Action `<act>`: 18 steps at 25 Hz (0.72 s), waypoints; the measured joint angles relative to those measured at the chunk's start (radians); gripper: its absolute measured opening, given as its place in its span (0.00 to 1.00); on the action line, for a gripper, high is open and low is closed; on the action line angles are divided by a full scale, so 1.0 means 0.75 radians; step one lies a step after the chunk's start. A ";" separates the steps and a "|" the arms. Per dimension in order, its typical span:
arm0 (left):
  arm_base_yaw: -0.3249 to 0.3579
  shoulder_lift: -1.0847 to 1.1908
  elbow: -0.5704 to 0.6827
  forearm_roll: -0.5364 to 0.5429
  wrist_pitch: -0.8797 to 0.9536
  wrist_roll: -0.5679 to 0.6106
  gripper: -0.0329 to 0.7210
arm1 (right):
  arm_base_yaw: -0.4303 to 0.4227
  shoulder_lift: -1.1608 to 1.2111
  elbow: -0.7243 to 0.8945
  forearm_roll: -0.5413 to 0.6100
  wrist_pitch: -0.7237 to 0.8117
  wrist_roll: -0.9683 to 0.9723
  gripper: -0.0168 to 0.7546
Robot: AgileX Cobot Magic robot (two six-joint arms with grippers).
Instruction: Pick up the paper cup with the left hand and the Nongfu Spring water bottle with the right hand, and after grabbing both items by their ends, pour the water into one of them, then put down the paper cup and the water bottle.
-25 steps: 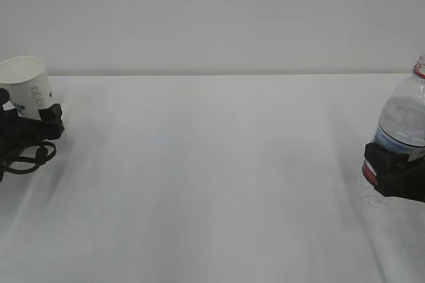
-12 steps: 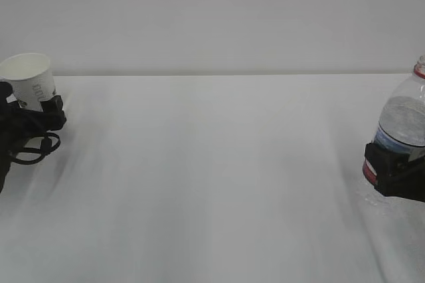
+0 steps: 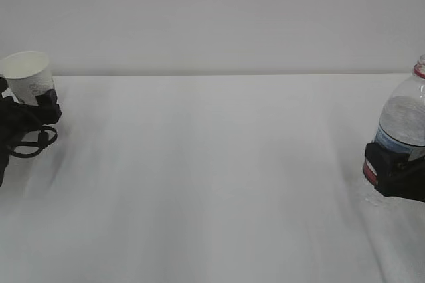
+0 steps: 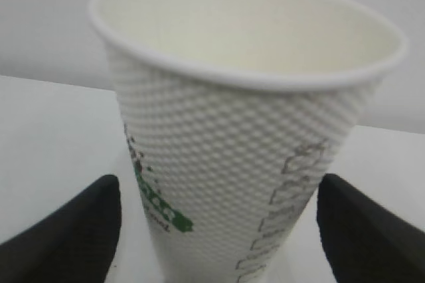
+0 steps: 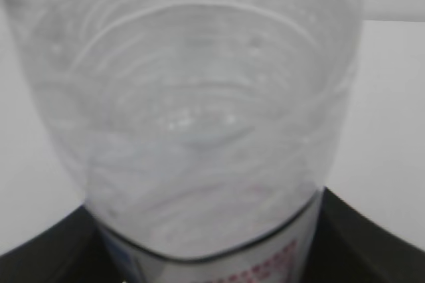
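The white paper cup [image 3: 28, 77] stands upright at the far left of the table. My left gripper [image 3: 26, 102] is open around its lower part. In the left wrist view the dimpled cup [image 4: 239, 157] fills the middle, and bare table shows between it and each black finger [image 4: 73, 230] of the left gripper [image 4: 219, 203]. At the far right, my right gripper [image 3: 393, 171] is shut on the Nongfu Spring water bottle [image 3: 402, 118] at its label. The right wrist view shows the clear bottle [image 5: 199, 117] close up with water [image 5: 199, 64] inside, the right gripper [image 5: 212, 260] pressed to both its sides.
A white table [image 3: 212, 177] runs between the two arms, with a plain pale wall behind. Loose black cables [image 3: 30, 145] hang from the left arm near the table's left edge.
The cup stands much as it did a second ago. The left gripper has shifted slightly back around it. The right gripper and bottle have not moved.
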 joint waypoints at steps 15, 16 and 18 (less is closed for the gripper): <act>0.022 0.101 -0.170 0.056 0.000 0.000 0.96 | 0.000 0.000 0.000 -0.005 0.000 -0.012 0.67; 0.022 0.107 -0.180 0.056 0.000 0.000 0.96 | 0.000 0.000 0.000 -0.005 0.000 -0.014 0.67; 0.022 0.119 -0.192 0.056 0.000 0.000 0.96 | 0.000 0.000 0.000 -0.005 0.000 -0.015 0.67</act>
